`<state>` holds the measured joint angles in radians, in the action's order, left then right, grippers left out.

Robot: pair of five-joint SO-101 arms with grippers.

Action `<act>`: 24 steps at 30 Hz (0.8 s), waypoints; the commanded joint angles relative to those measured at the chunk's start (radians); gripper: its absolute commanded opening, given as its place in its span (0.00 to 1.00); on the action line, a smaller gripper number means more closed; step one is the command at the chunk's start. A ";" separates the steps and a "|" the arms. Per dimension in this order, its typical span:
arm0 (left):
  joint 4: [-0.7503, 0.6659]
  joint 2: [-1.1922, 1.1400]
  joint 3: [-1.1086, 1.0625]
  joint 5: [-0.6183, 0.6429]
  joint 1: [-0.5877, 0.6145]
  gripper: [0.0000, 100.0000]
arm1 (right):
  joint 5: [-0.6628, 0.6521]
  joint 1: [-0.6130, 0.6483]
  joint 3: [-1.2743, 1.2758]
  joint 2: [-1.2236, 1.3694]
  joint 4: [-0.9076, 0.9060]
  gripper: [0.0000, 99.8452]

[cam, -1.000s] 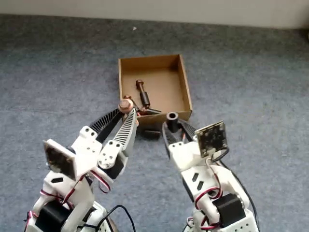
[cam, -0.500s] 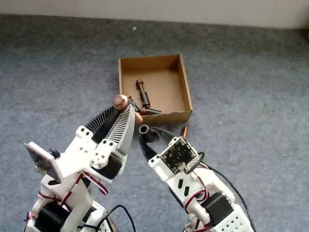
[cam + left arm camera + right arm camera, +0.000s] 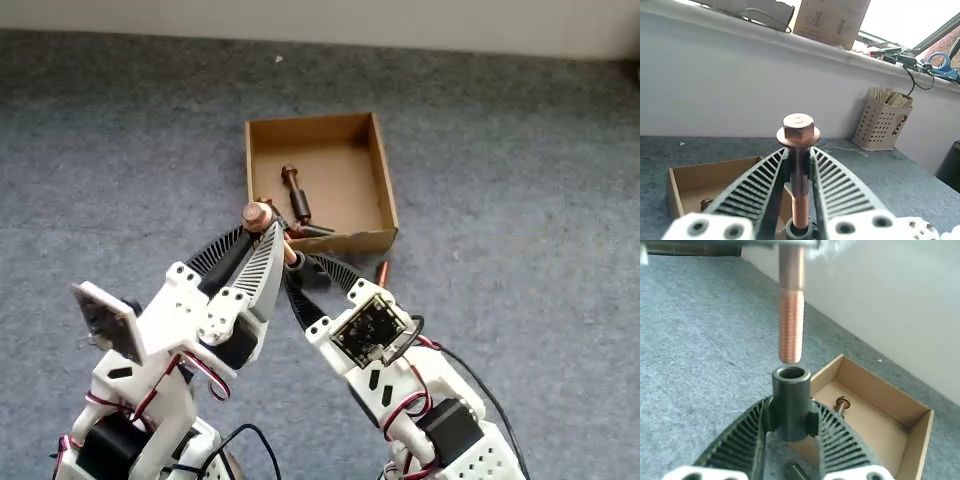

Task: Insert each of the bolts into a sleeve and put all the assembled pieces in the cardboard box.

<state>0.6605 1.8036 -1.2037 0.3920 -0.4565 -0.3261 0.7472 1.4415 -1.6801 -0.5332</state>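
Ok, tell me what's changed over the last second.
The right gripper, shut on the sleeve, swung toward the left arm, away from the cardboard box's front corner, bringing the sleeve right under the bolt's tip. The left gripper, shut on the bolt, barely shifted. Nothing was let go. The box and the assembled piece inside stayed put.

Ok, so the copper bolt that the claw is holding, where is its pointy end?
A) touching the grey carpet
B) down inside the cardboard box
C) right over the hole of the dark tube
C: the copper-coloured metal bolt, gripped by the left claw, hangs with its threaded tip just above the open top of the dark cylindrical sleeve that the right claw holds upright.
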 commanded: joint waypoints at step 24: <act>0.049 0.010 -0.128 0.006 -0.082 0.10 | -0.005 0.031 -0.073 -0.018 0.028 0.00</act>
<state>0.6621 1.8144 -1.3280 0.3920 -0.4933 -0.3276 0.7656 1.4446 -1.6786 -0.5347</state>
